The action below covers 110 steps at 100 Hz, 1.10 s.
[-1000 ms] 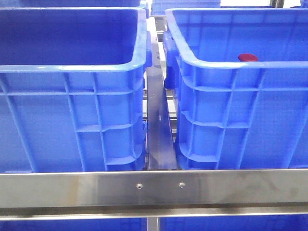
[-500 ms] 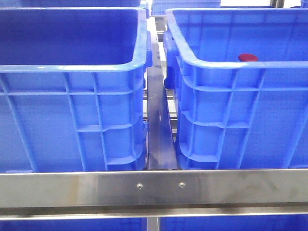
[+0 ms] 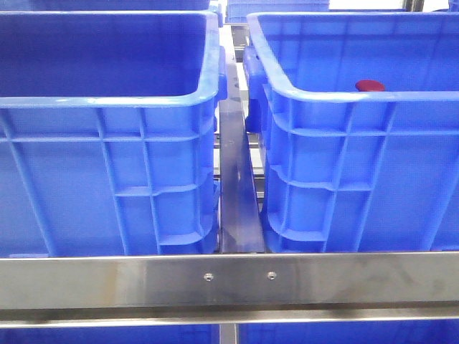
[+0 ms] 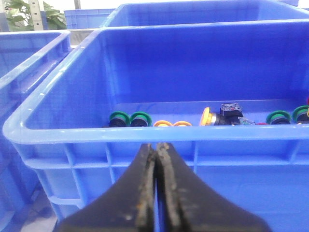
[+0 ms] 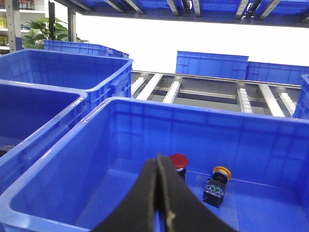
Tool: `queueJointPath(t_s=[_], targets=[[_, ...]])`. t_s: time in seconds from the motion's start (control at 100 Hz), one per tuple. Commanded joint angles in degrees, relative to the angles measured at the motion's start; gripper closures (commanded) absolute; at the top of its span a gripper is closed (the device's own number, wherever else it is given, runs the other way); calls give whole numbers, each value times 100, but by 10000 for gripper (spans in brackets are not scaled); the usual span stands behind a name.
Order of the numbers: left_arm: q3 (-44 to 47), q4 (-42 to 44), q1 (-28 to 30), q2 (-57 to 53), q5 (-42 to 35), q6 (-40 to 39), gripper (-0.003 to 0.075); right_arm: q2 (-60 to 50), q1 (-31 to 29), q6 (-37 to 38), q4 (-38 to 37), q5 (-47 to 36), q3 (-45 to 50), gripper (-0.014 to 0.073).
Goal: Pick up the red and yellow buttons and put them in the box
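Note:
Two alike blue crates fill the front view, and neither gripper shows there. The right-hand box (image 3: 337, 97) (image 5: 67, 145) holds a red button (image 3: 369, 86) (image 5: 178, 160) and a yellow button (image 5: 222, 171) on a black body. My right gripper (image 5: 159, 157) is shut and empty, above the box's near side, short of the red button. The left crate (image 3: 107, 100) (image 4: 145, 134) holds several buttons, among them a yellow-capped one (image 4: 207, 117). My left gripper (image 4: 157, 145) is shut and empty, outside that crate just below its rim.
Green buttons (image 4: 129, 119) and yellow rings (image 4: 172, 123) lie along the left crate's floor. A steel rail (image 3: 229, 279) crosses in front of both crates, with a metal strip (image 3: 235, 186) between them. More blue crates (image 5: 72, 72) and a roller conveyor (image 5: 203, 92) stand behind.

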Motion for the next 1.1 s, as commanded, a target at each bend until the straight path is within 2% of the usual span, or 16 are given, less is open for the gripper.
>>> queueJointPath(t_s=[0.0,0.15,0.25,0.33,0.44,0.45,0.51,0.61,0.84,1.09], targets=[[305,-11,-7,-164,-444,-51,740,-65,7,-36,102,-77,-87,654],[305,-11,-7,-164,-444,-51,740,-287,17,-21,48,-505,35,654],[305,-11,-7,-164,-444,-51,740,-318,17,522,-698,-624,43,654],[305,-11,-7,-164,-444,-51,740,-318,23,1737,-1752,-581,43,654],[305,-11,-7,-164,-444,-51,740,-318,28,3606,-3852,-560,48,654],[305,-11,-7,-164,-444,-51,740,-324,28,3958,-3971,-565,48,654],[305,-11,-7,-164,-444,-51,740,-324,54,4684,-4939,-659,48,654],[305,-11,-7,-164,-444,-51,740,-324,240,5727,-5928,-1023,149,654],[305,-11,-7,-164,-444,-51,740,-388,742,6712,-6807,-2534,971,654],[305,-11,-7,-164,-444,-51,740,-1027,494,7632,-7523,-2648,1708,654]])
